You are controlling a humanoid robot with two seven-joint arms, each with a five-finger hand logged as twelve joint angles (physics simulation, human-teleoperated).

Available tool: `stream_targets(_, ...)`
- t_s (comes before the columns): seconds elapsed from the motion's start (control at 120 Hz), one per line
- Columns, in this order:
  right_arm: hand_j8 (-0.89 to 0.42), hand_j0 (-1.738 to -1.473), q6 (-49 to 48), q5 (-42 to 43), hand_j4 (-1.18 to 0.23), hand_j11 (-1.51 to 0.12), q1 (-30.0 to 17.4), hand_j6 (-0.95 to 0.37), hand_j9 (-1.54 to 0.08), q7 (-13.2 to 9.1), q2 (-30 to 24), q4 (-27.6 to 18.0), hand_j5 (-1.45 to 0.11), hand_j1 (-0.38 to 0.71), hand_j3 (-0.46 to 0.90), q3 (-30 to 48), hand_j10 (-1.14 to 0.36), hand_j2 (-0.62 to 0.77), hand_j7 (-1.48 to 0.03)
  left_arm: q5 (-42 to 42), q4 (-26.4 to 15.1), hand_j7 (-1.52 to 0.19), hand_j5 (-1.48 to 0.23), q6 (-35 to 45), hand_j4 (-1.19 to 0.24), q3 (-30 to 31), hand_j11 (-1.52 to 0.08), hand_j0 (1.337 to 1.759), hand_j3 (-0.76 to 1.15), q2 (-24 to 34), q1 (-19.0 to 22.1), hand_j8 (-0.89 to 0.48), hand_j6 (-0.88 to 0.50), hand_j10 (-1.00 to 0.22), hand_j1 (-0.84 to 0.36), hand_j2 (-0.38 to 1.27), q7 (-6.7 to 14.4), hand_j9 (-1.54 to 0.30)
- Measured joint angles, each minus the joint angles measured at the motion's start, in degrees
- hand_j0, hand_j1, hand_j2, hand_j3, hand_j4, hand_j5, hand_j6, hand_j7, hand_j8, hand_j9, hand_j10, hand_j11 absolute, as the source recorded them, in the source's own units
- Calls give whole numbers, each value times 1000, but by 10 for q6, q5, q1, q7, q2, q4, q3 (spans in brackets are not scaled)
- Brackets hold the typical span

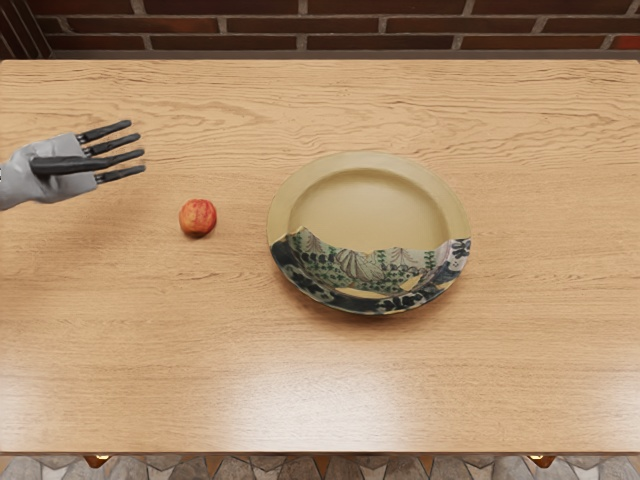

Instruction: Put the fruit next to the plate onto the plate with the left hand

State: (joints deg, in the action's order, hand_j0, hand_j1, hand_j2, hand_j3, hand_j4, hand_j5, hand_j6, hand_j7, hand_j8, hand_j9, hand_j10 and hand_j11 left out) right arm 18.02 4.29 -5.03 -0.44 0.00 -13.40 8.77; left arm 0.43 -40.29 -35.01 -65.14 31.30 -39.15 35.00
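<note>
Apple [198, 217] sits on the worktop [320, 380] left of the plate [368, 232], down-right of the left hand [72, 167], fingers [118, 156] spread, holding nothing.

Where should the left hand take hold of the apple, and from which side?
Probably around its middle, from above and the left: the apple is small, sits free on the table, apart from the plate, and the open left hand is on that side.
</note>
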Motion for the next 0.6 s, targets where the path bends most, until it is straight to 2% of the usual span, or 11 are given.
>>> stream_targets(0.1,0,-1658,0,0,0,0,0,0,0,0,0,0,0,-349,0,0,0,0,0,4,8,-76,-76,0,-55,16,-76,1658,0,1,-8,-54,-54,-55,279,13,0,-76)
stream_targets(0.192,0,-1658,0,0,0,0,2,0,0,0,0,-1,0,-349,0,0,0,0,0,6,9,-59,-58,0,-42,69,-59,1658,0,0,-73,-41,-41,-42,295,10,0,-59)
stream_targets(0.233,0,-1658,0,0,0,0,3,0,0,0,0,-1,0,-349,0,0,0,0,0,32,8,-61,-61,0,-44,92,-61,1658,0,-1,-107,-43,-43,-44,293,10,0,-61)
stream_targets(0.283,0,-1658,0,0,0,0,5,0,0,0,0,-1,0,-349,0,0,0,0,0,84,-6,-84,-84,0,-63,110,-84,1658,0,-14,-114,-62,-62,-63,271,13,0,-84)
stream_targets(0.35,0,-1658,0,0,0,0,6,0,0,0,0,-1,0,-349,0,0,0,0,0,162,-57,-127,-127,0,-96,124,-127,1658,0,-13,-96,-95,-95,-96,232,20,0,-127)
stream_targets(0.5,0,-1658,-1,0,0,0,8,0,0,0,0,-1,0,-349,0,0,0,0,0,352,-229,-186,-186,1,-142,133,-186,1658,0,-11,-80,-141,-142,-142,178,29,0,-186)
stream_targets(0.6,0,-1658,-1,0,0,0,8,0,0,0,0,-1,0,-349,0,0,0,0,0,441,-288,-207,-207,22,-159,133,-207,1658,0,-8,-87,-159,-159,-159,159,32,0,-207)
